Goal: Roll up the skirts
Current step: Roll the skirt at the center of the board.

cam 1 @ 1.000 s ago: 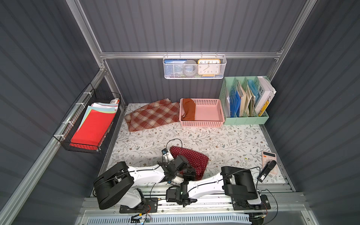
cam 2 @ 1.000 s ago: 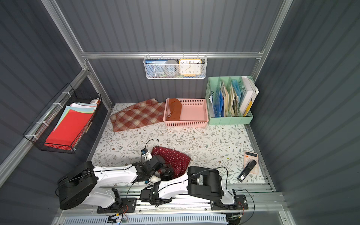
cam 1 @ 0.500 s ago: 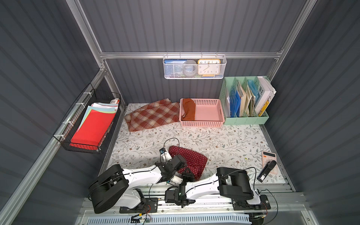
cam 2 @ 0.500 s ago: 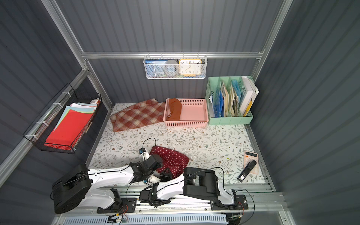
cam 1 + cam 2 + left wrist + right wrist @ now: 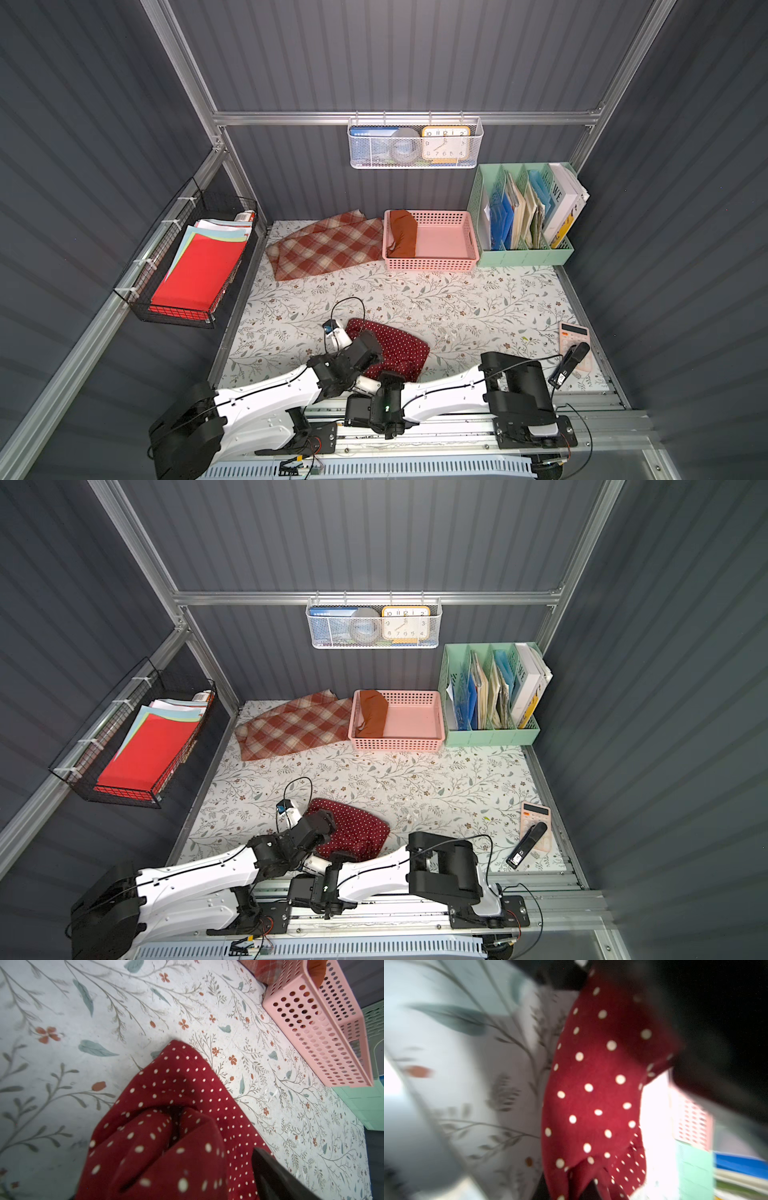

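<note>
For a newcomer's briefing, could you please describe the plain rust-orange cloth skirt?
At the back wall, a pink perforated plastic basket stands between a red-and-cream plaid skirt and a mint-green file organiser. The rust-orange skirt lies bundled inside, at the plaid end, the only unpatterned cloth.

Part of the dotted skirt [image 5: 403,347] hidden beneath the left claw [image 5: 368,348] and right claw [image 5: 392,377], right wrist view smeared by blur, one left-claw finger [image 5: 276,1178] cut off at the edge, pink basket [image 5: 311,1028] beyond it cropped.
</note>
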Controlling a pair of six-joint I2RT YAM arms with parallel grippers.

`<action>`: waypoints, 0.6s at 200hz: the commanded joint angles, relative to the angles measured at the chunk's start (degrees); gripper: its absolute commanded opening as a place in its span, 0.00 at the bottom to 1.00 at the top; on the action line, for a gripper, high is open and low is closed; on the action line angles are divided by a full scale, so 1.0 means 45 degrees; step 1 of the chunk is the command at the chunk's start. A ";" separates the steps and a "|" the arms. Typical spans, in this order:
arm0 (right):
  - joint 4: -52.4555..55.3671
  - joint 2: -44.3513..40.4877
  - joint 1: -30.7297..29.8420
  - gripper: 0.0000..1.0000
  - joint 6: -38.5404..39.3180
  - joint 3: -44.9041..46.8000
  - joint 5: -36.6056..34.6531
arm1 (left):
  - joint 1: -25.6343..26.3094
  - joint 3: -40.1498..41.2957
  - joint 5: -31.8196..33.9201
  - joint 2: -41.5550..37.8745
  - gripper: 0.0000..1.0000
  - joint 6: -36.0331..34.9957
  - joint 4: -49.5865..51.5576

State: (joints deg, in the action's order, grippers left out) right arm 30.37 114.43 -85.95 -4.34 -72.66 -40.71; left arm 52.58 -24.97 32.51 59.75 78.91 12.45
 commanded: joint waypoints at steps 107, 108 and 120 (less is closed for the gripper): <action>0.2324 0.0597 0.4876 0.00 0.0155 0.0820 1.1354 | 0.0094 -0.1013 0.3554 -0.4448 1.00 0.0614 0.6721; 0.2338 0.0582 0.4918 0.00 0.0169 0.0798 1.1489 | 0.0094 -0.1013 0.3555 -0.4458 1.00 0.0591 0.6714; 0.2425 0.0572 0.5391 0.00 0.0502 0.0596 1.3732 | 0.0094 -0.0938 0.3486 -0.4578 1.00 0.0452 0.6569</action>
State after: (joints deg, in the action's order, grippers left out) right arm 30.76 110.96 -67.92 -2.46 -73.30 3.77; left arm 52.95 -28.29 45.93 40.14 81.30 37.28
